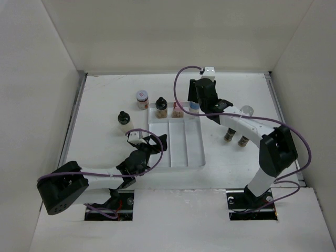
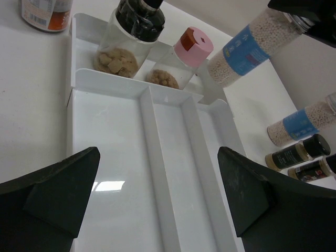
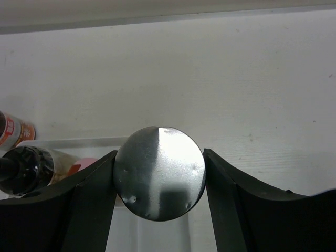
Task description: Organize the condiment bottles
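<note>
My right gripper [image 3: 159, 164] is shut on the silver cap [image 3: 159, 173] of a blue-labelled condiment bottle [image 2: 245, 47]. It holds the bottle tilted over the back right corner of the white divided tray [image 1: 195, 152]. In the tray's back compartments stand a black-capped bottle [image 2: 137, 21] and a pink-capped one [image 2: 193, 44]. My left gripper [image 2: 157, 194] hangs open over the tray's long front compartments with nothing between its fingers.
A white-lidded jar [image 1: 142, 98] and a black-capped bottle [image 1: 123, 118] stand on the table left of the tray. To the right are another blue-labelled bottle [image 2: 302, 123] and two brown black-capped bottles [image 2: 294, 154] [image 2: 315, 169]. White walls enclose the table.
</note>
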